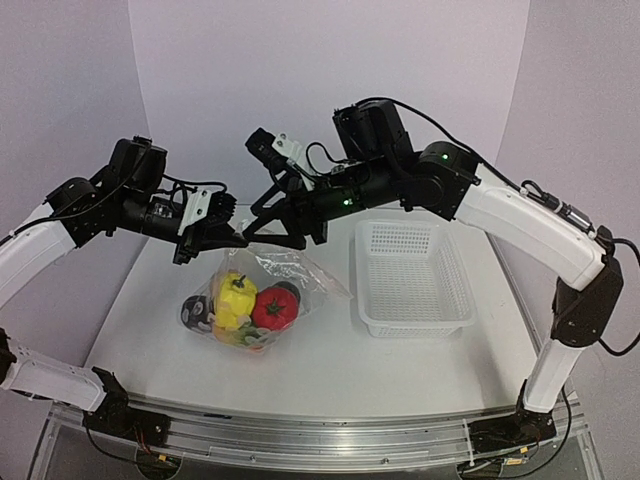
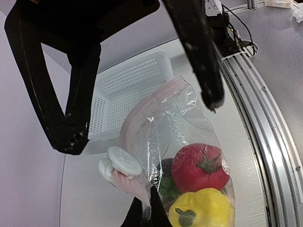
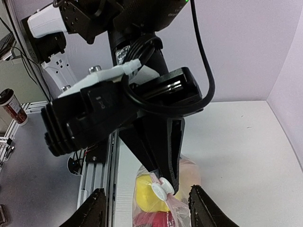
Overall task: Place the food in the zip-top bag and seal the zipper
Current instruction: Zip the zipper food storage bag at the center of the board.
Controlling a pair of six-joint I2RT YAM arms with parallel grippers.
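The clear zip-top bag (image 1: 262, 290) rests on the table with its top held up. Inside are a yellow pepper (image 1: 236, 300), a red tomato (image 1: 276, 308) and a dark round one (image 1: 197, 312). My left gripper (image 1: 236, 240) is shut on the bag's top edge (image 2: 147, 205), right beside a white slider (image 2: 120, 163) on the pinkish zipper (image 2: 142, 111). My right gripper (image 1: 262, 228) is open, its fingers (image 2: 71, 123) spread on either side of the bag's top without touching it. In the right wrist view (image 3: 147, 189) it is empty, facing the left gripper and the slider (image 3: 163, 189).
The white perforated basket (image 1: 415, 322) stands empty to the right of the bag, and shows behind it in the left wrist view (image 2: 128, 90). The two arms cross close together above the table's back left. A metal rail (image 2: 265, 142) runs along the near edge.
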